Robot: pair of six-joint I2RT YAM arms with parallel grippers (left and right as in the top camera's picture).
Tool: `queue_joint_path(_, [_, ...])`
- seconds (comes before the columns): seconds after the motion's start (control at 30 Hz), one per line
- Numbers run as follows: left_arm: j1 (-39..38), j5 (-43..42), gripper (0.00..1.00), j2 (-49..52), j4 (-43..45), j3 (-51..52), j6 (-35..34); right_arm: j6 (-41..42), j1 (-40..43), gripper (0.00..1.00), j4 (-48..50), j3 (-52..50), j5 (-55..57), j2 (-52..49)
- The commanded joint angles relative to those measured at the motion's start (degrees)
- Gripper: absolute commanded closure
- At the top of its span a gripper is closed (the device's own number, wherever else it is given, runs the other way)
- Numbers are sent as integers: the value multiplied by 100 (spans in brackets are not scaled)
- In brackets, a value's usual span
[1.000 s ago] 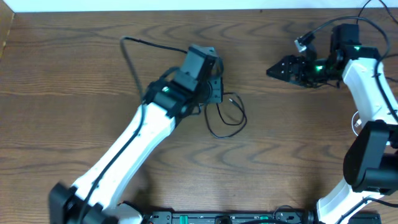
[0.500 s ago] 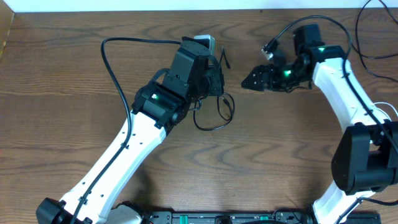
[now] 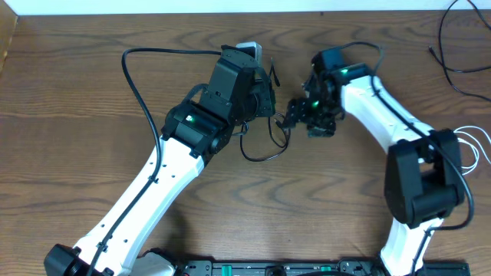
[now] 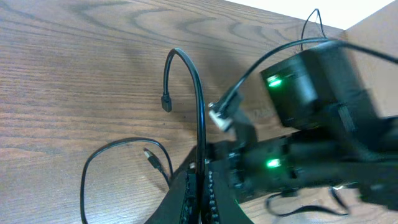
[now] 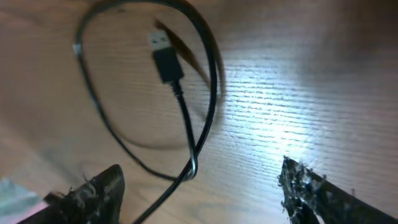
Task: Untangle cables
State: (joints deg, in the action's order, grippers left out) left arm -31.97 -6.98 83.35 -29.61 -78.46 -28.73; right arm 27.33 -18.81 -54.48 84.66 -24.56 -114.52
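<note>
My left gripper (image 3: 265, 103) is shut on a thin black cable (image 3: 262, 152). The cable's loop lies on the table just below the jaws. In the left wrist view the jaws (image 4: 202, 186) pinch this cable (image 4: 199, 118), which arches up to a small plug end, while its other plug lies in the loop at lower left. My right gripper (image 3: 296, 118) is open, low over the table just right of the loop. In the right wrist view its fingers (image 5: 199, 183) straddle the black loop (image 5: 186, 140) and its USB plug (image 5: 165, 59). A white cable (image 3: 469, 146) lies at the right edge.
Another thin black cable (image 3: 454, 54) lies at the far right corner. The left arm's thicker black wire (image 3: 146, 84) arcs over the table at the upper left. The two arms are close together near the table's middle. The right arm fills the right of the left wrist view (image 4: 311, 124).
My right arm has swung left and come down beside the cable loop. My left gripper lifted the cable toward the far edge a second ago and has risen a little more since.
</note>
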Motion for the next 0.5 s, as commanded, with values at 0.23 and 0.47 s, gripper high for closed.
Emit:
queue_joint_path(0.23, [24, 11, 93, -74, -11, -26, -55, 914, -575, 47, 192, -133, 275, -592])
queue_joint_path(0.47, [24, 13, 93, -74, -87, -26, -52, 929, -776, 86, 415, -133, 332, -629])
